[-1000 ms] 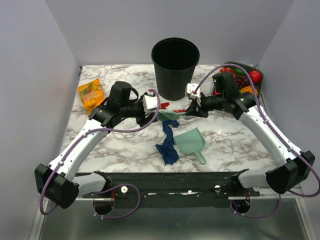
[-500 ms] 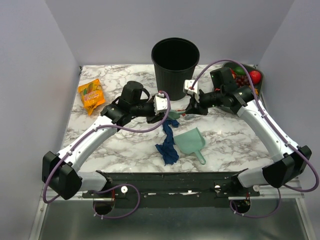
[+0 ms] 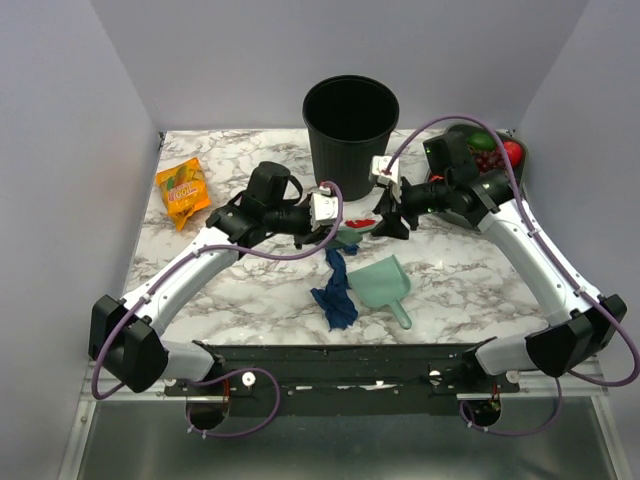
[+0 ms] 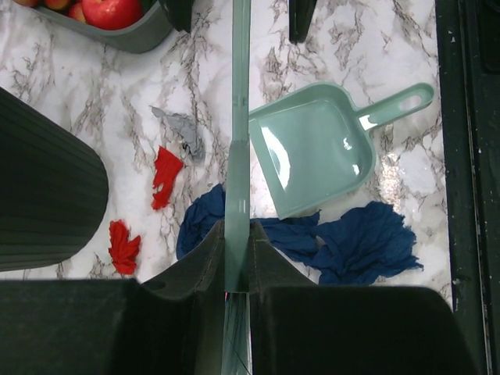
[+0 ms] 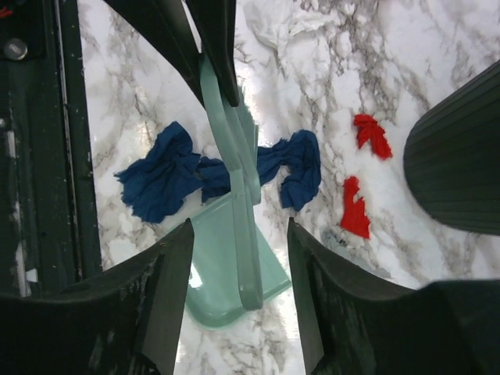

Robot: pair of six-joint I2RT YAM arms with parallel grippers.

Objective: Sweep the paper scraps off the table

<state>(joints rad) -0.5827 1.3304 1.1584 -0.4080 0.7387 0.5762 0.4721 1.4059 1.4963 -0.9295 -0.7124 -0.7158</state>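
Note:
A teal brush (image 4: 239, 117) hangs over the table (image 3: 460, 270) between the two grippers, just in front of the bin. My left gripper (image 4: 237, 234) is shut on one end of it. My right gripper (image 5: 239, 226) is open, its fingers standing apart on either side of the brush's handle (image 5: 238, 172) without touching it. Two red paper scraps (image 4: 166, 176) (image 4: 123, 246) lie on the marble beside the bin, and also show in the right wrist view as scraps (image 5: 372, 133) (image 5: 355, 208). From above one red scrap (image 3: 360, 222) shows between the grippers.
A teal dustpan (image 3: 381, 281) lies on the table, its mouth against a crumpled dark blue cloth (image 3: 337, 290). A tall black bin (image 3: 350, 135) stands at the back centre. An orange snack packet (image 3: 183, 190) lies back left, a fruit tray (image 3: 490, 160) back right. A grey scrap (image 4: 183, 129) lies near the red ones.
My left arm swung right to the centre and its gripper closed on the brush. My right gripper, shut on the brush before, has opened and let it go.

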